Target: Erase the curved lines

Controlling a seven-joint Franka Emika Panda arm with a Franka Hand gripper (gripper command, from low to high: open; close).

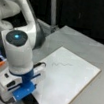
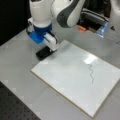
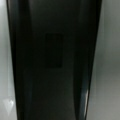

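Tool: the tool (image 2: 45, 51) sits low at the white board's (image 2: 75, 80) far-left corner in a front view, over a black block (image 2: 44, 53) that rests on the grey table (image 2: 17, 62); whether its fingers are apart or together I cannot tell
Curve lines: the curve lines (image 2: 91, 73) lie on the board's right part, well apart from the block, also seen at (image 1: 61, 65)
Wrist view: a dark upright block (image 3: 53, 60) fills the middle

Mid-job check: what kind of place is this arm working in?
Probably a robotics lab bench: a flat grey tabletop, a white rectangular board bearing a thin dark-grey wavy squiggle, and a black perforated mounting plate. The gripper sits at the board's edge.
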